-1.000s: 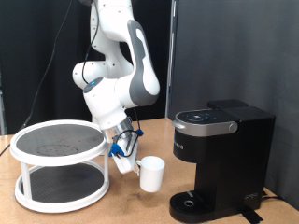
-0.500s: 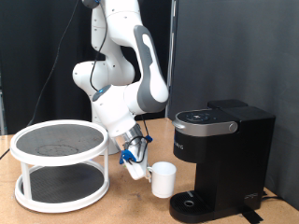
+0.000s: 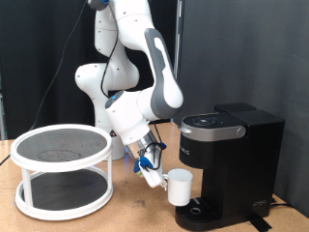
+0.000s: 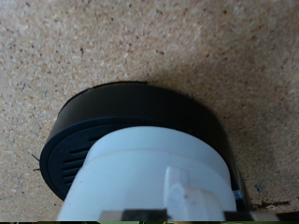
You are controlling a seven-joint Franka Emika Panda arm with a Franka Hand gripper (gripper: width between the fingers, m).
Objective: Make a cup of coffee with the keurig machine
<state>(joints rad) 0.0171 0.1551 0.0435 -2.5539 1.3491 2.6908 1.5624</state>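
- My pincer [image 3: 154, 175] sits low in the exterior view, at about 5 o'clock from the frame's centre, its fingers clamped on the handle side of the cup [image 3: 180, 186].
- I see the cup held off the desk [image 3: 126, 217], roughly upright with its mouth up, hanging just at 9 o'clock of the keurig machine [image 3: 227, 164] and right above the near edge of the machine's round drip base [image 3: 203, 213].
- From the wrist view, the cup [image 4: 154, 182] fills the lower half of my picture as a pale cylinder, and the black round drip base [image 4: 103, 121] curves behind it on the speckled desk [image 4: 75, 42]; the fingertips themselves just show at the bottom edge there.
- The keurig machine stands at the exterior view's 4 o'clock, lid down, its silver-trimmed top [image 3: 210, 123] level with the arm's wrist.
- The white arm [image 3: 135, 68] folds down from 12 o'clock to the cup.
- A white two-tier round rack [image 3: 63, 174] with dark mesh shelves stands at 8 o'clock, well apart from the cup.
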